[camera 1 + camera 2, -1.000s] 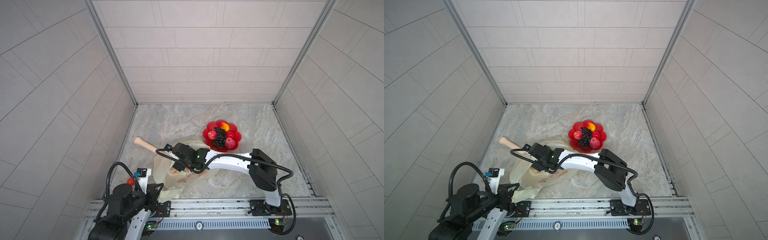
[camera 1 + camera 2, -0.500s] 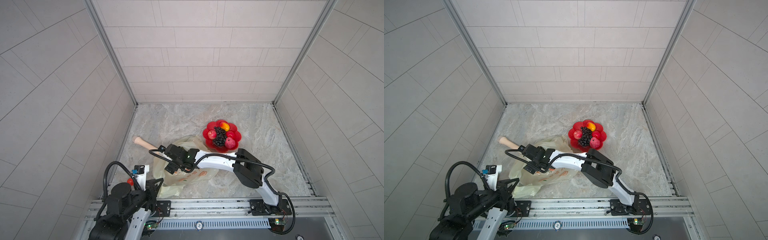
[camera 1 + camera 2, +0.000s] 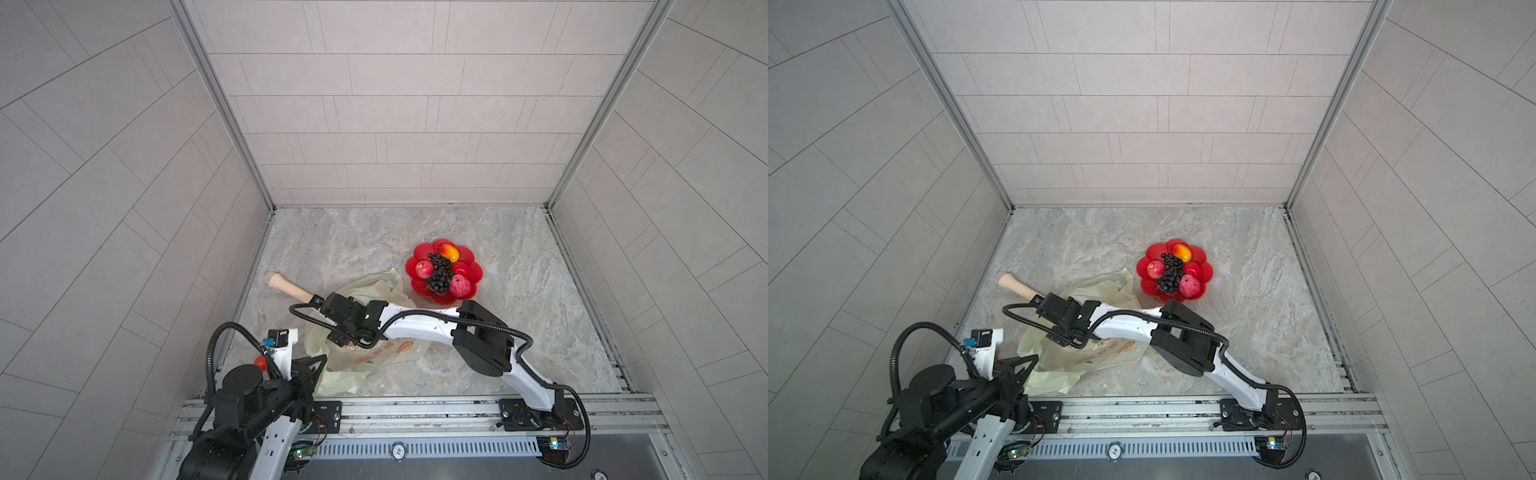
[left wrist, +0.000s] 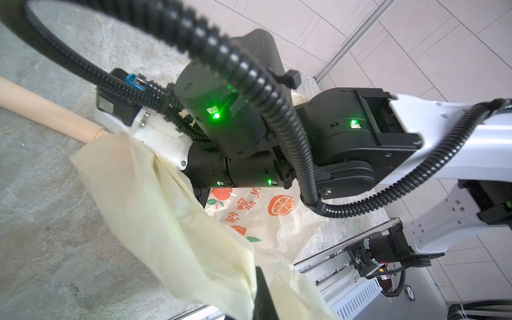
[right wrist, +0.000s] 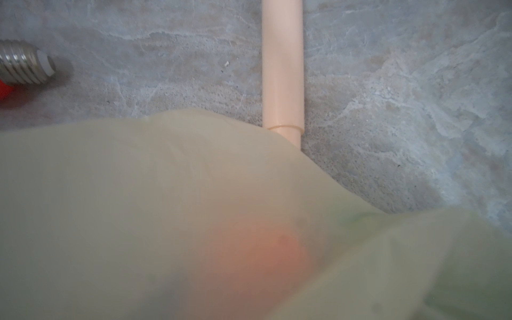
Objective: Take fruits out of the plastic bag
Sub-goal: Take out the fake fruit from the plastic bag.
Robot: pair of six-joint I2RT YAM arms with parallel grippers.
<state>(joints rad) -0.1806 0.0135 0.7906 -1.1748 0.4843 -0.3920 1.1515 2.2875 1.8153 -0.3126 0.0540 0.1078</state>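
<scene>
The pale yellow plastic bag point(image 3: 376, 353) point(image 3: 1100, 355) lies crumpled at the near left of the floor. My left gripper point(image 3: 321, 366) point(image 4: 263, 291) is shut on the bag's near edge, with the film bunched round its dark finger. My right gripper point(image 3: 337, 337) point(image 3: 1061, 336) reaches down into the bag's mouth, and the bag point(image 5: 138, 194) hides its jaws. An orange-red blur point(image 5: 266, 246) shows through the film there. Fruits lie on the red plate point(image 3: 478, 272): dark grape bunch point(image 3: 439, 275), mango point(image 3: 450, 252), red apple point(image 3: 424, 269) and bumpy pink fruit point(image 3: 460, 286).
A beige stick point(image 3: 289, 286) point(image 5: 282, 69) lies on the floor with one end under the bag's far-left side. A small red thing with a metal screw base point(image 5: 25, 66) lies near the left wall. The metal rail point(image 3: 415, 409) runs along the near edge.
My right arm has moved left across the bag, its gripper sinking further into the mouth. The bag has been pushed and crumpled. The left gripper has stayed on the bag's edge.
</scene>
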